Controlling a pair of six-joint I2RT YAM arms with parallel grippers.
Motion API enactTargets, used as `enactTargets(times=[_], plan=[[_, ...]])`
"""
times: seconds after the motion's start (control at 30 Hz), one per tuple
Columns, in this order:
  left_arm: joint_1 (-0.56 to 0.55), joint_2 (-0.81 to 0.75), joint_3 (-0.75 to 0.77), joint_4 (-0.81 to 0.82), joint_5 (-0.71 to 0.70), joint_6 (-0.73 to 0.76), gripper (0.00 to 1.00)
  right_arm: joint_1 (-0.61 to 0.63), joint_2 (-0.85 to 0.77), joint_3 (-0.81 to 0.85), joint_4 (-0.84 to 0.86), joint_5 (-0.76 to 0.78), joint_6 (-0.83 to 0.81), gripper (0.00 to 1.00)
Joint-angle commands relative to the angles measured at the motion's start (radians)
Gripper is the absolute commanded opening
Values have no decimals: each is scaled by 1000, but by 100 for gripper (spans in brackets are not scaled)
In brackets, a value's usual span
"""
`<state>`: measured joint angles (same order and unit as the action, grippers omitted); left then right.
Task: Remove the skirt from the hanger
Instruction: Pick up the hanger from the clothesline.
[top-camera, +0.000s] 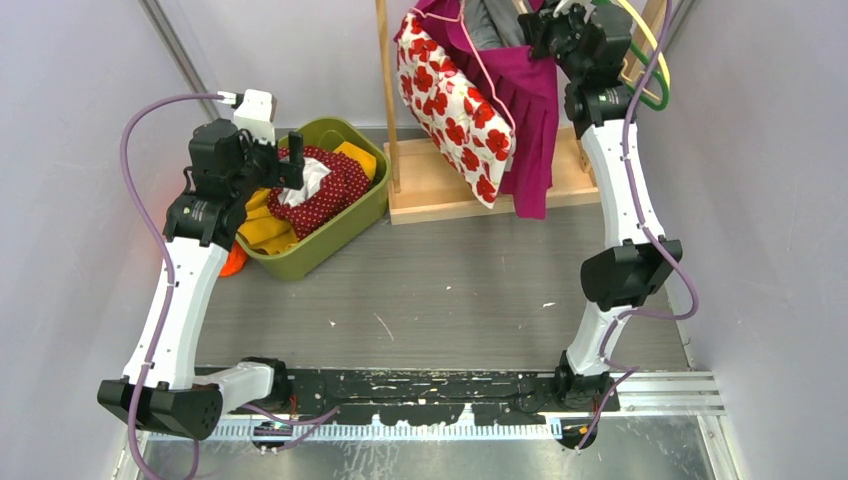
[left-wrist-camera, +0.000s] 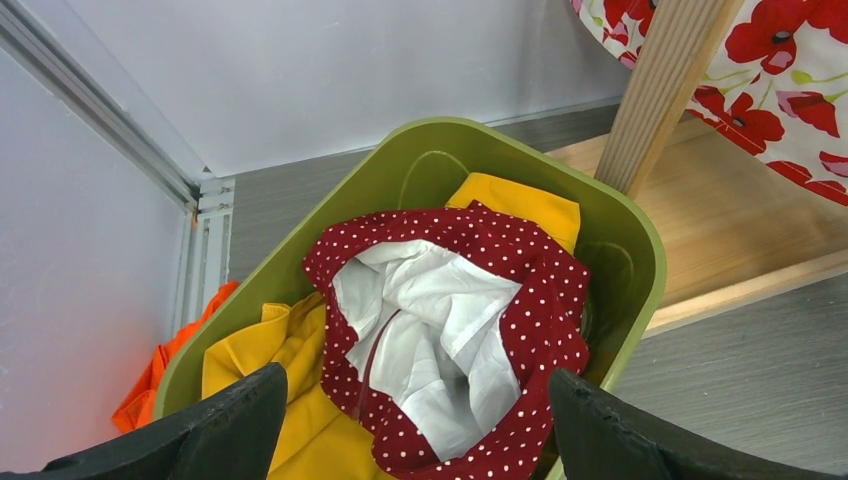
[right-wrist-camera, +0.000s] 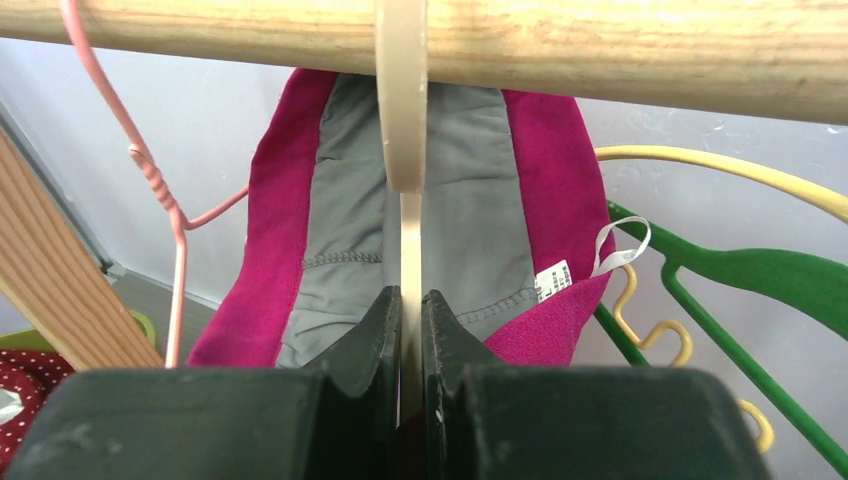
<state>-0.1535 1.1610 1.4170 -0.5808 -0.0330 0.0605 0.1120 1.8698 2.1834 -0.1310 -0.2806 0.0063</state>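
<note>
The right fingers (right-wrist-camera: 375, 340) clench the neck of the cream hanger (right-wrist-camera: 402, 130) under the wooden rail (right-wrist-camera: 620, 50), the magenta skirt (right-wrist-camera: 545, 190) hanging on it. That thin neck could twist or slip, and the left fingers (left-wrist-camera: 225, 425), spread wide over the green bin (left-wrist-camera: 630, 240), are too far to help.

bottom centre: right gripper (right-wrist-camera: 412, 312) is pinching the stem of cream hanger (right-wrist-camera: 402, 120), its hook looping over wooden rail (right-wrist-camera: 600, 45) along the top edge. magenta skirt (right-wrist-camera: 545, 170), grey inside, is hanging behind. pink hanger (right-wrist-camera: 178, 235) is hanging at left; yellow hanger (right-wrist-camera: 720, 166) and green hanger (right-wrist-camera: 765, 275) are showing at right.
</note>
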Motion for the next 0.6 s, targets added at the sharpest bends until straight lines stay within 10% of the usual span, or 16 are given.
enactTargets(times=[0.0, 0.3, 0.57], plan=[[-6, -25, 8, 45, 6, -1, 99, -4, -196, 5, 221, 35, -16, 0], [-6, -21, 7, 53, 15, -8, 99, -4, -273, -39, 148, 31, -53, 0], [-5, -18, 8, 49, 37, -15, 99, -3, -440, -429, 200, 41, -31, 0]])
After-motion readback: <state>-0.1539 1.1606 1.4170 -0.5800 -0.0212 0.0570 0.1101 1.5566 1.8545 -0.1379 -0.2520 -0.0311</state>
